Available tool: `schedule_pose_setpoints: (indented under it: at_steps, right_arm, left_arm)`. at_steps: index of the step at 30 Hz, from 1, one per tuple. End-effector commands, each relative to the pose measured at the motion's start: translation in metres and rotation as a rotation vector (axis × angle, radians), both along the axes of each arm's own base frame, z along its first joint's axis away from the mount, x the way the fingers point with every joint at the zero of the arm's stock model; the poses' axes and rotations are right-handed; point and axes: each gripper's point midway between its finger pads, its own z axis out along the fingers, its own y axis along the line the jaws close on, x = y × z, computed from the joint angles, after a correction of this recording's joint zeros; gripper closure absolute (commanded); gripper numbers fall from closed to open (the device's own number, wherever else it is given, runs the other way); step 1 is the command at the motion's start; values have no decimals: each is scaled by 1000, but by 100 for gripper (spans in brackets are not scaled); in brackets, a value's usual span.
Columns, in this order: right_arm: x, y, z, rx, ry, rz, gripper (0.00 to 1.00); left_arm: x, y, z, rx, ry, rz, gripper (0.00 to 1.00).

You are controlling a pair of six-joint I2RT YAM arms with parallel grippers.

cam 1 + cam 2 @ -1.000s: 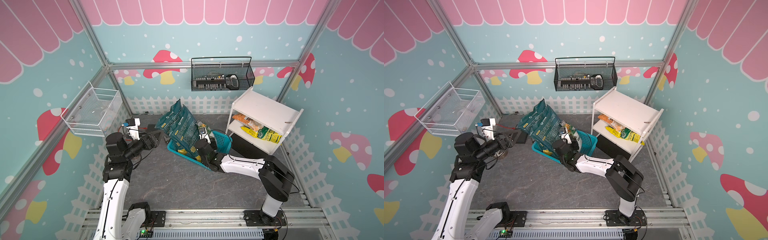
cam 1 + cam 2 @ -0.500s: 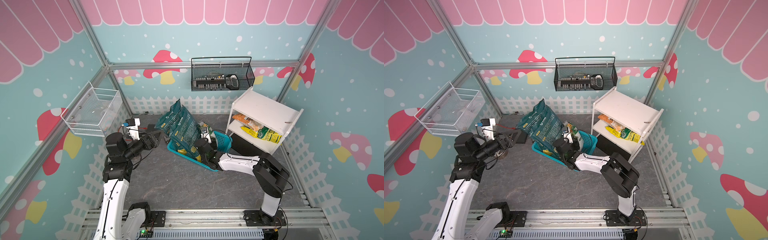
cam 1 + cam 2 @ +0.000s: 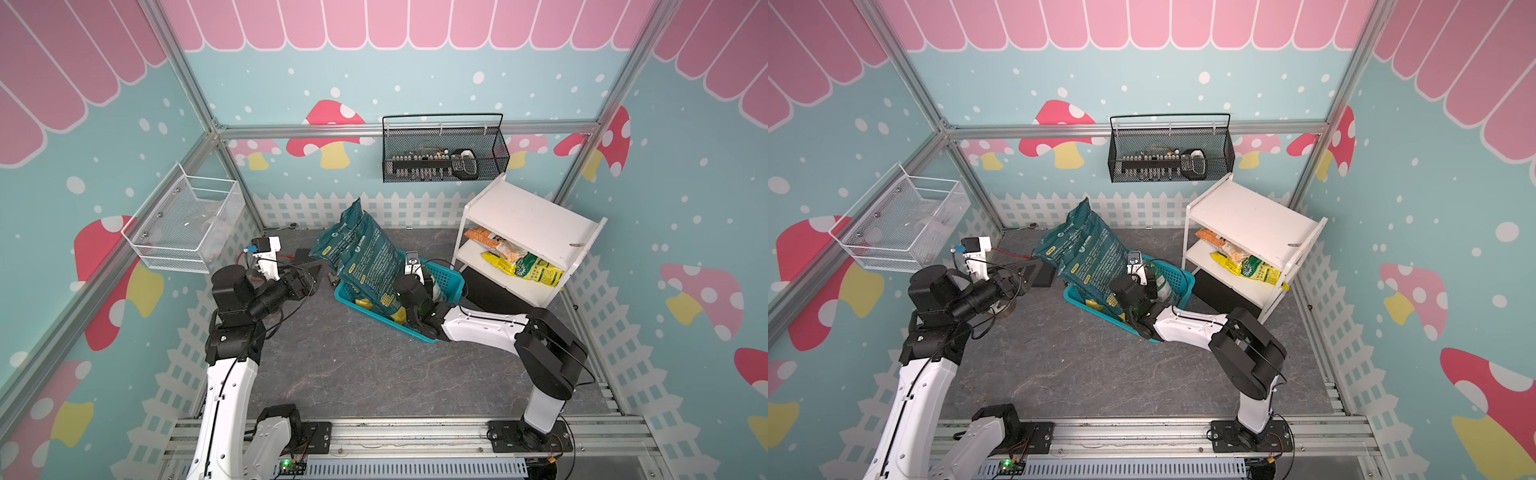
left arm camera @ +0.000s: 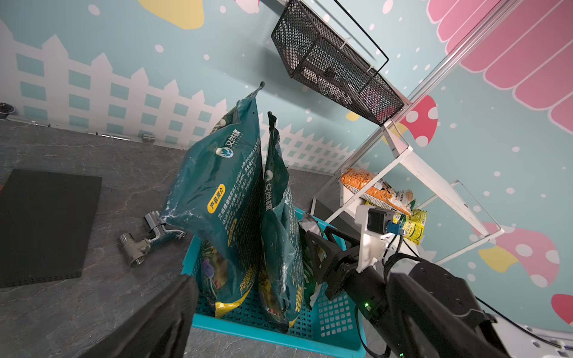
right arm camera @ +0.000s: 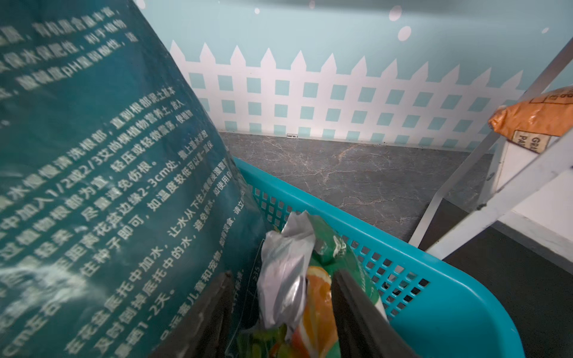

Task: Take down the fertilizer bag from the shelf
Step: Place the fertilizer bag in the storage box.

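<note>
Trouble could come if my right fingers, parted around the small green bag low in the basket, snag it on withdrawal, tipping it out; left fingers unclear; shelf at right holds other bags.

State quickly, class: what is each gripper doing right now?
Left gripper: open, holding nothing.
Right gripper: open, jaws either side of the small green-and-orange bag in the blue basket.
</note>
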Motion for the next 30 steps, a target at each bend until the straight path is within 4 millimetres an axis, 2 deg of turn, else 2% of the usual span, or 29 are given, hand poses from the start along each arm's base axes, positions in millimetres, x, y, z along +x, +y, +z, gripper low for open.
schedule_pose_setpoints:
  at_steps: [1, 6, 11, 14, 23, 30]
  right_arm:
    - [-6, 5, 19, 36, -18, 56, 44]
    - [-13, -4, 41, 59, -42, 54, 41]
    - [-20, -31, 68, 71, -79, -40, 32]
    - [-23, -52, 80, 82, -102, -130, 29]
    - [-29, -105, 65, 245, -51, -310, 23]
    - [-27, -157, 57, 491, 9, -317, 24]
  left_arm:
    - [-5, -1, 14, 21, -42, -2, 0]
    - [-5, -1, 14, 22, -42, -2, 1]
    - [-5, -2, 14, 22, -43, -5, 1]
    - [-5, -2, 14, 22, -43, -4, 1]
    - [-5, -2, 14, 23, -43, -4, 1]
    - [-5, -2, 15, 23, -45, -7, 1]
